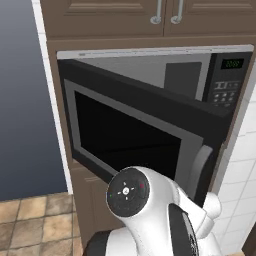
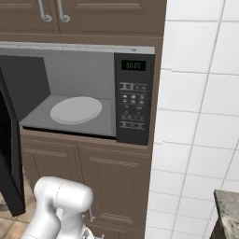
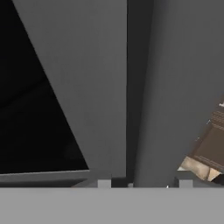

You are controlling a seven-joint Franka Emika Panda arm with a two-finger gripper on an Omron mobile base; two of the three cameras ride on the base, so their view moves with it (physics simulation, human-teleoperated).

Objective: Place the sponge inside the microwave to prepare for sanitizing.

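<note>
The microwave (image 2: 133,100) is built into brown cabinets, and its black door (image 1: 125,127) with dark glass is swung wide open to the left. The grey interior (image 2: 79,74) holds a white round turntable plate (image 2: 75,110) with nothing on it. The sponge is out of view. In the hand view my gripper (image 3: 145,184) is close up against the grey frame of the door (image 3: 105,87). Its two fingertips (image 3: 104,183) stand apart with the door's grey handle between them. The dark glass (image 3: 30,100) lies to the left there.
The door's curved grey handle (image 1: 199,170) sticks out toward my arm (image 1: 150,210). Wooden cabinet doors (image 2: 112,186) sit below the oven and more above (image 1: 115,15). White wall tiles (image 2: 196,116) run to the right, with a stone counter corner (image 2: 228,210) low down.
</note>
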